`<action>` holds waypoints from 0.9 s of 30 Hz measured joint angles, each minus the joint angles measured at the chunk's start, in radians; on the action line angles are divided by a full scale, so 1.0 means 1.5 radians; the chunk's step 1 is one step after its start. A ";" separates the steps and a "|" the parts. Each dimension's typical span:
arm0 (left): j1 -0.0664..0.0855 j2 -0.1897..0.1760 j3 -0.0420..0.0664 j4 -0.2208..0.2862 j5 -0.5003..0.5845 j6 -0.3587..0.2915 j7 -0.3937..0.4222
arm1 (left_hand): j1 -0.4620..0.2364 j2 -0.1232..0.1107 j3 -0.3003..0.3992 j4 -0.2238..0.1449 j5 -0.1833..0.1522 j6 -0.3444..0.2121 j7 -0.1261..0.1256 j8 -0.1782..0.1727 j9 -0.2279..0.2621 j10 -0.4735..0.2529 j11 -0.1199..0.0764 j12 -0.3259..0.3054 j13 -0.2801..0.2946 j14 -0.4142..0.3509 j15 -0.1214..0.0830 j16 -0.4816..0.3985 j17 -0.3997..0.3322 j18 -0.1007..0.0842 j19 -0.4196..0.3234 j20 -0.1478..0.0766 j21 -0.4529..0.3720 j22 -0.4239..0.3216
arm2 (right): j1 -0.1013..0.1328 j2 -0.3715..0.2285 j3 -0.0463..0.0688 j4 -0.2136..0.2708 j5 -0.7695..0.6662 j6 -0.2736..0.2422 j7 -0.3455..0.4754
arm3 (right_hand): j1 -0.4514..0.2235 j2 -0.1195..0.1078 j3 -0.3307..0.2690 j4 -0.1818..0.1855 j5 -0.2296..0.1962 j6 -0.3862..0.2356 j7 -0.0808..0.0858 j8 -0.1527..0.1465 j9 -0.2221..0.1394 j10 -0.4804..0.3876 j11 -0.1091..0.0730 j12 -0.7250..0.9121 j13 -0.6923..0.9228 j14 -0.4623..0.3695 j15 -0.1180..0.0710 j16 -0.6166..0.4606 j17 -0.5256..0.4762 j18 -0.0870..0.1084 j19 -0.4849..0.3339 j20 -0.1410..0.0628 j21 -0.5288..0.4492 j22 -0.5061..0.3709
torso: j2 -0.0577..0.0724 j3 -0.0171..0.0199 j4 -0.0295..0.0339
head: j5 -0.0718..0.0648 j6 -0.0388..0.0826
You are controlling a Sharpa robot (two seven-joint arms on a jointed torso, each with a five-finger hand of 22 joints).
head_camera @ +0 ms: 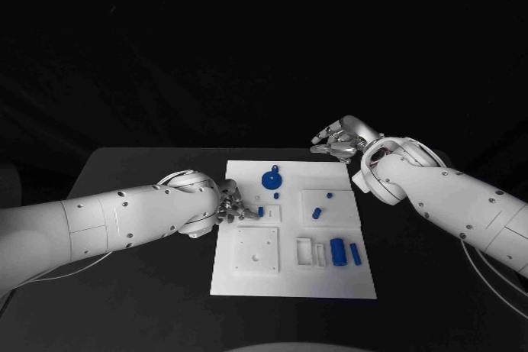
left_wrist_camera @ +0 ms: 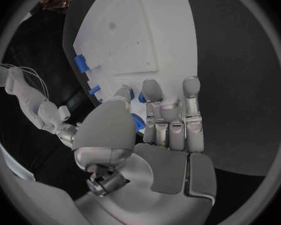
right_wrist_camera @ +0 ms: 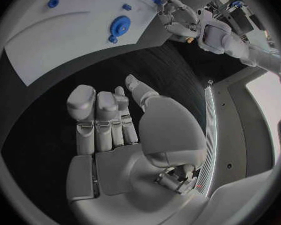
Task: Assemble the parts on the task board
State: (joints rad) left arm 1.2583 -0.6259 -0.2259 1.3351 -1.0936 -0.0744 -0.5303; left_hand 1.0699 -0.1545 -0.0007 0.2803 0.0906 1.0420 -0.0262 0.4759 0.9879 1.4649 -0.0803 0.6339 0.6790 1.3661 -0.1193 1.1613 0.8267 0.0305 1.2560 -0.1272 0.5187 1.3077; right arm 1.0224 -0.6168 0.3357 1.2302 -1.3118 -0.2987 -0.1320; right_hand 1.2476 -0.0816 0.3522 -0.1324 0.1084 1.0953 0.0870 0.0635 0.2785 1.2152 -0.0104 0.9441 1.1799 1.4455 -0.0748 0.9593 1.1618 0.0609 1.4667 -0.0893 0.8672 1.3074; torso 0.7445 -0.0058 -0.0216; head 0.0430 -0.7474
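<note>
The white task board (head_camera: 291, 272) lies in the middle of the black table. My left hand (head_camera: 229, 205) rests at the board's left edge, and a small blue part (head_camera: 259, 211) sits just beyond its fingertips. In the left wrist view the blue part (left_wrist_camera: 138, 121) shows behind the thumb of the left hand (left_wrist_camera: 156, 130), over the board (left_wrist_camera: 147, 40). My right hand (head_camera: 343, 140) hovers over the table beyond the board's far right corner, fingers apart and holding nothing. The right wrist view shows the right hand (right_wrist_camera: 118, 130) bare, with the board (right_wrist_camera: 65, 40) beyond it.
A round blue part (head_camera: 271, 179) lies near the board's far edge, also seen as the round blue part (right_wrist_camera: 120, 25). An oblong blue part (head_camera: 317, 211) sits mid-board, and two blue blocks (head_camera: 338, 250) stand at the near right. A white square plate (head_camera: 256, 250) lies at the near left.
</note>
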 measured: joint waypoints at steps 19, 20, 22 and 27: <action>-0.002 -0.029 0.005 0.020 0.000 0.010 -0.004 | -0.032 -0.035 -0.017 0.009 -0.025 -0.025 0.008 -0.018 -0.008 0.000 0.000 -0.023 0.007 -0.030 0.000 -0.027 -0.034 0.000 -0.007 -0.007 -0.020 0.000 | -0.003 -0.005 0.000 0.000 0.001 0.000 0.001 | -0.004 -0.004 -0.002 0.002 0.000 0.000 0.000 0.000 0.000 0.000 0.000 -0.003 -0.002 0.000 0.000 -0.001 -0.001 0.000 0.000 0.000 -0.005 0.000 | 0.000 -0.0002 0.0004 | -0.002 0.004; -0.003 -0.032 0.008 0.022 0.001 0.010 -0.004 | -0.032 -0.035 -0.017 0.009 -0.025 -0.030 0.010 -0.022 -0.009 0.000 0.000 -0.026 0.006 -0.035 0.001 -0.034 -0.041 0.000 -0.012 -0.007 -0.024 0.000 | -0.003 -0.005 0.000 0.000 0.001 0.000 0.001 | -0.004 -0.004 -0.002 0.002 0.000 0.000 0.000 0.000 0.000 0.000 0.000 -0.003 -0.003 0.000 0.000 -0.003 -0.002 0.000 0.000 0.000 -0.007 0.000 | 0.000 -0.0003 0.0004 | -0.002 0.005; -0.003 -0.037 0.014 0.029 0.001 0.010 -0.004 | -0.032 -0.035 -0.017 0.009 -0.025 -0.036 0.014 -0.031 -0.018 -0.005 0.005 -0.029 0.005 -0.041 0.005 -0.041 -0.048 0.000 -0.014 -0.005 -0.032 0.000 | -0.003 -0.007 0.000 0.000 0.002 -0.001 0.002 | -0.004 -0.004 -0.002 0.002 0.003 0.000 0.000 0.000 0.000 -0.007 0.001 -0.025 -0.017 0.000 0.000 -0.008 -0.004 0.000 0.000 0.000 -0.012 0.000 | 0.000 -0.0004 0.0001 | -0.002 0.006; -0.002 -0.060 0.039 0.045 0.011 0.009 0.004 | -0.008 -0.025 -0.015 0.007 -0.025 -0.069 0.033 -0.068 -0.079 -0.046 0.019 -0.054 -0.002 -0.074 0.014 -0.067 -0.062 -0.002 -0.034 0.003 -0.060 -0.003 | -0.005 -0.014 0.000 0.005 0.009 -0.002 0.010 | -0.008 -0.003 0.007 -0.009 0.006 -0.005 0.000 0.000 0.000 -0.025 -0.002 -0.242 -0.224 -0.011 -0.002 -0.059 -0.040 0.000 -0.005 -0.005 -0.076 0.000 | 0.000 -0.0003 0.0000 | -0.004 0.010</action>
State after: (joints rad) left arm 1.2552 -0.7160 -0.1674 1.4031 -1.0775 -0.0606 -0.5240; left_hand 1.0572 -0.1917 -0.0235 0.2914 0.0532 0.9386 0.0230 0.3733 0.8690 1.3952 -0.0515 0.5536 0.6761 1.2546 -0.0981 1.0613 0.7338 0.0281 1.2044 -0.1224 0.4284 1.3029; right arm 1.0150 -0.6377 0.3357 1.2384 -1.2983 -0.3014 -0.1163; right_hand 1.2359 -0.0860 0.3627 -0.1459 0.1171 1.0883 0.0866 0.0635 0.2781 1.1779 -0.0140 0.5813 0.8440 1.4294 -0.0773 0.8705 1.1014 0.0607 1.4595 -0.0965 0.7537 1.3074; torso 0.7440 -0.0063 -0.0216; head 0.0375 -0.7326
